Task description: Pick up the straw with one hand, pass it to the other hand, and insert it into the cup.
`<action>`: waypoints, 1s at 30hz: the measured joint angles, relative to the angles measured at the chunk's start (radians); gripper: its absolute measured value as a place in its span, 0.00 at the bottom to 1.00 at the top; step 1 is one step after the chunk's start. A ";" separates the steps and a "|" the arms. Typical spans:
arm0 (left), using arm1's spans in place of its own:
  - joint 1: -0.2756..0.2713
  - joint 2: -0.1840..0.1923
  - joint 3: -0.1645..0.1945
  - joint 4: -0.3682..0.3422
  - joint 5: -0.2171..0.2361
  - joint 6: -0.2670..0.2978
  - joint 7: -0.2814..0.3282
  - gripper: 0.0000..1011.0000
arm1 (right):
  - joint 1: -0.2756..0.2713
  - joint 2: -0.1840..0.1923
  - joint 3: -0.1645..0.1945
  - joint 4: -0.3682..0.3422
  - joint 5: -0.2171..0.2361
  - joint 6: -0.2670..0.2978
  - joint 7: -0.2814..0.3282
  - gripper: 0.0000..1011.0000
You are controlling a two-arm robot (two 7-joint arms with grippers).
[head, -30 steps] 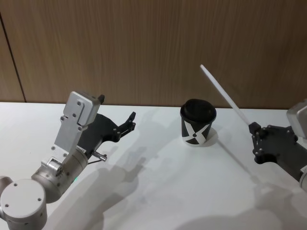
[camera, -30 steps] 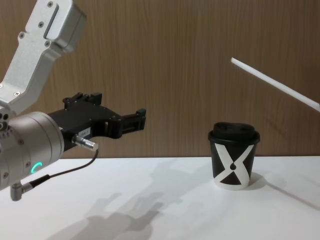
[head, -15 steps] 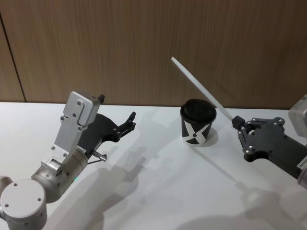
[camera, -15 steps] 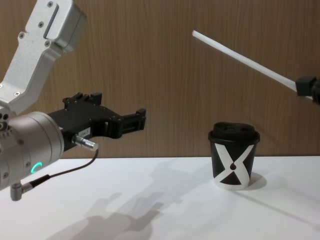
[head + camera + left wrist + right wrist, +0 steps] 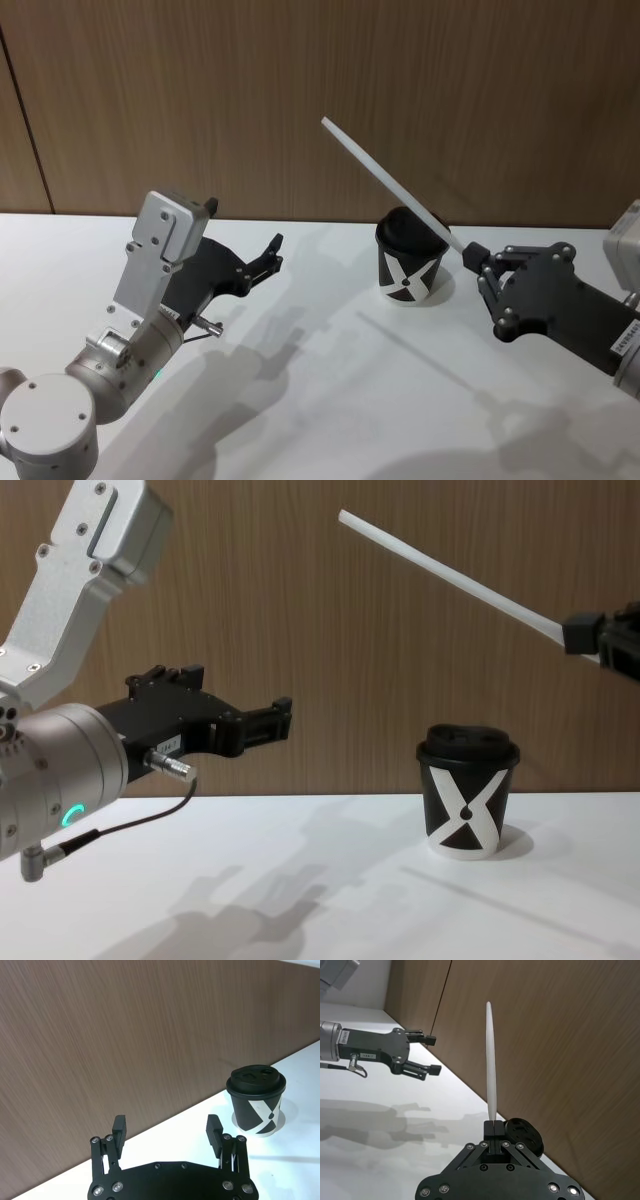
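left claw (image 5: 272, 253): mine, spread wide, hovering over the table (image 5: 330, 400), well left of the cup (image 5: 412, 255).
right claw (image 5: 470, 256): mine, pinching the straw (image 5: 385, 180) at its lower end.
cup: upright, lid on.
straw: slanting up-left above the cup.

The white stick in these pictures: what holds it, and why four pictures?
This is a two-armed robot; the pictures show one moment from four cameras: its head looking down, its chest looking across the table, and one on each wrist. The stick is a straw. The right gripper, a two-finger claw, is shut on its lower end and holds it tilted in the air. The left gripper hangs open and holds nothing. On the white table stands a black paper cup with a lid and a white X.
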 joint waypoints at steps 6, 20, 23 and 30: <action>0.000 0.000 0.000 0.000 0.000 0.000 0.000 0.99 | 0.003 0.004 -0.005 -0.001 0.009 -0.012 0.012 0.00; 0.004 0.001 -0.005 -0.004 -0.011 -0.002 -0.013 0.99 | 0.005 0.007 -0.010 -0.001 0.019 -0.025 0.024 0.00; 0.008 0.004 -0.012 -0.011 -0.029 -0.007 -0.031 0.99 | 0.005 0.008 -0.010 -0.001 0.020 -0.026 0.025 0.00; 0.021 0.017 -0.032 -0.034 -0.099 -0.024 -0.108 0.99 | 0.006 0.008 -0.011 -0.001 0.022 -0.028 0.027 0.00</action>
